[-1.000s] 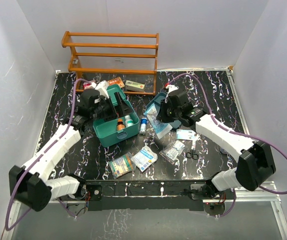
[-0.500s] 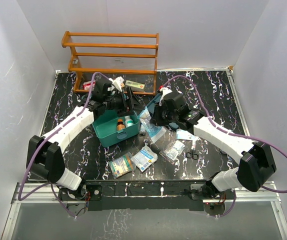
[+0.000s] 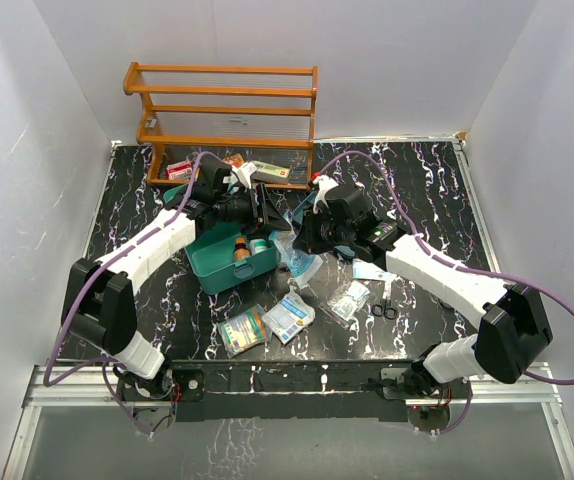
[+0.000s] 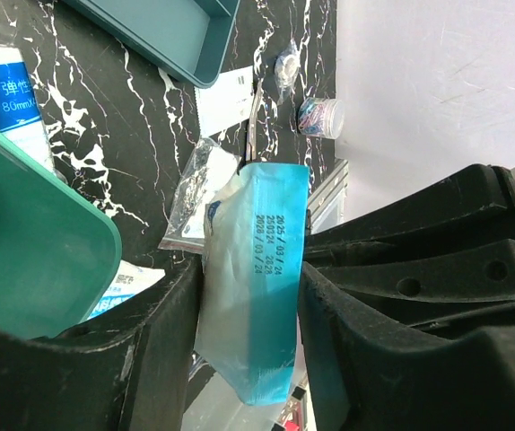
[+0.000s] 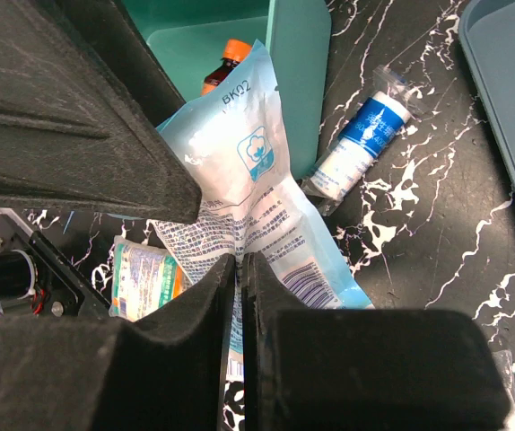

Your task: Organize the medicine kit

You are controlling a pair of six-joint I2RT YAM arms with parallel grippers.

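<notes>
The medicine kit [image 3: 222, 268] is a teal box left of centre with its lid up, and its rim [image 4: 51, 260] and wall [image 5: 298, 40] show in the wrist views. Above the table just right of it hangs a light-blue and white packet [image 3: 299, 262]. My right gripper [image 3: 303, 234] [image 5: 240, 262] is shut on it, pinching the printed film [image 5: 248, 171]. My left gripper [image 3: 265, 208] [image 4: 250, 269] reaches across the kit. Its fingers are closing around the same packet [image 4: 262, 206] but don't grip it yet.
An orange-capped bottle [image 3: 241, 250] [image 5: 235, 49] stands inside the kit. A blue bandage roll [image 5: 361, 135] lies beside it, and a flat teal tray [image 4: 168, 31] [image 5: 509, 90] sits behind. Packets [image 3: 242, 330] [image 3: 289, 315] and scissors [image 3: 385, 305] lie near the front. An orange rack [image 3: 222, 105] stands at the back.
My left arm swung right across the kit to the packet, and its jaws closed in from wide around it. My right gripper carried the packet slightly left.
</notes>
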